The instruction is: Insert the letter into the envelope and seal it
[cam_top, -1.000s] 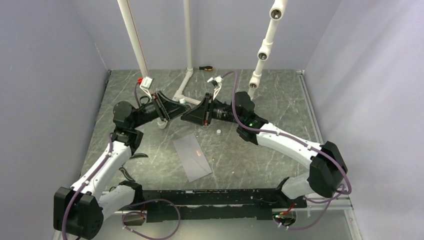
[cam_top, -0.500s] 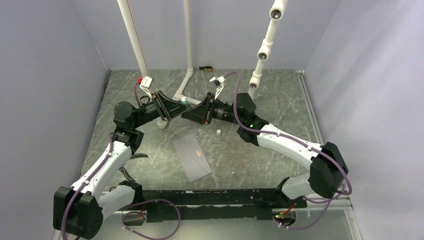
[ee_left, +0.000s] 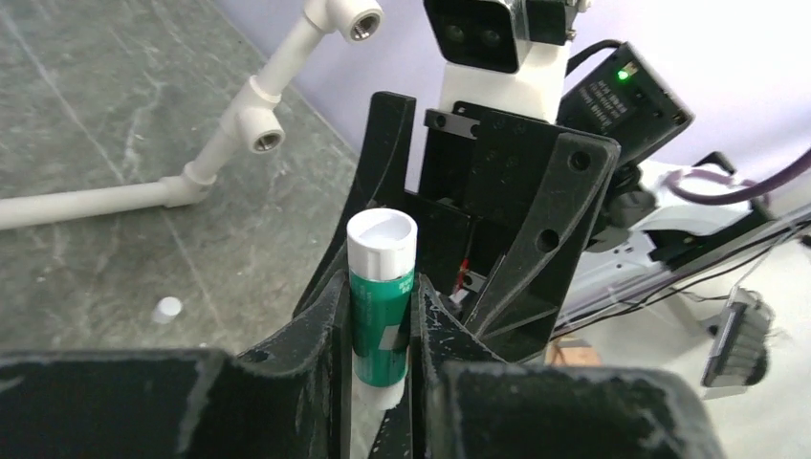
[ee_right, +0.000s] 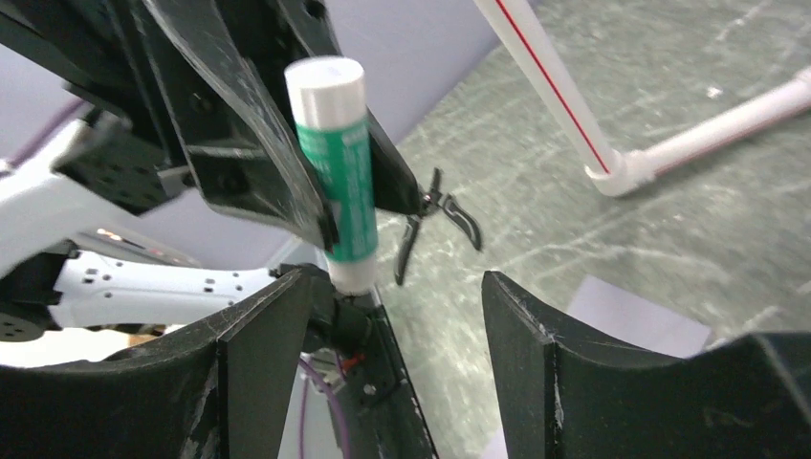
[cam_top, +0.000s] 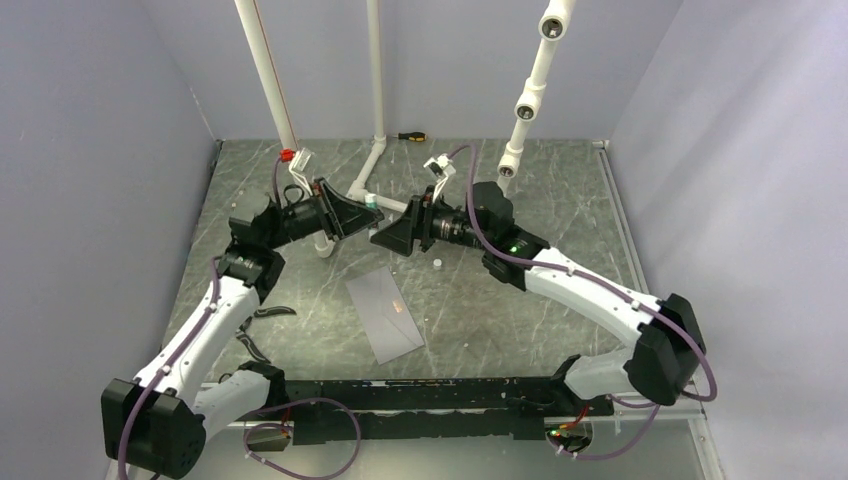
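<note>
The pale grey envelope [cam_top: 383, 314] lies flat on the table in front of both arms, flap seams up; a corner of it shows in the right wrist view [ee_right: 636, 320]. The tan letter is not in view. My left gripper [cam_top: 362, 210] is shut on a green glue stick with white ends [ee_left: 382, 296], held above the table. My right gripper [cam_top: 383, 236] is open and empty, facing the left one; the glue stick [ee_right: 335, 172] sits just beyond its left finger.
White PVC pipes [cam_top: 368, 178] stand and lie at the back of the table. A small white cap [cam_top: 437, 263] lies near the right gripper. A screwdriver [cam_top: 411, 136] lies at the back wall. A pair of black pliers lies at the left.
My right gripper has drawn back a little to the right of the glue stick. My left gripper has closed on the glue stick. The envelope has not moved.
</note>
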Controlling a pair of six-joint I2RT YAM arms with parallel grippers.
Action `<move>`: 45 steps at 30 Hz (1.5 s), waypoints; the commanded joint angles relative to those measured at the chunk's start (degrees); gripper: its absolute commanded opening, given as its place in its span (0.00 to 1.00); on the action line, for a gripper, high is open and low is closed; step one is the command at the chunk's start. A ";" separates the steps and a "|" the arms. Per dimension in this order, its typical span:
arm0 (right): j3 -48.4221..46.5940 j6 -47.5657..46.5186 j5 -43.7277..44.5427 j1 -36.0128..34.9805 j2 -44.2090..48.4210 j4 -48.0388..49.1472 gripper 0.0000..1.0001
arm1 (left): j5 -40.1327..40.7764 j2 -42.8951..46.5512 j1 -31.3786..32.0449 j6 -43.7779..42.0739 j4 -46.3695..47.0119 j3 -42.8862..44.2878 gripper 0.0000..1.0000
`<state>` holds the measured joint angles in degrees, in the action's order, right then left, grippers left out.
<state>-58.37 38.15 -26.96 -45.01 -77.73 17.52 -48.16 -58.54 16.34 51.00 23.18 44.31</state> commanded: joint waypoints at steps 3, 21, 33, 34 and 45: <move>-6.90 -8.64 5.67 0.53 8.26 -20.95 0.72 | -3.15 -0.08 0.19 -25.37 -21.92 11.29 0.02; -28.57 3.95 13.51 0.72 -1.71 -30.77 0.64 | -7.99 -5.49 0.19 -32.32 -30.29 20.01 0.02; -33.89 -0.70 8.44 0.04 -6.12 -34.69 0.53 | -8.61 -5.53 0.19 -30.34 -29.22 19.74 0.02; -34.04 -0.71 8.28 0.06 -6.38 -34.70 0.51 | -8.66 -5.56 0.19 -30.27 -29.12 19.68 0.03; -36.04 -2.55 6.63 -0.07 -7.73 -36.28 0.31 | -9.16 -5.01 0.19 -27.08 -27.78 20.06 0.02</move>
<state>-90.74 37.50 -19.14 -44.82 -85.65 -18.74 -55.42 -64.40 16.34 21.98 -7.66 62.15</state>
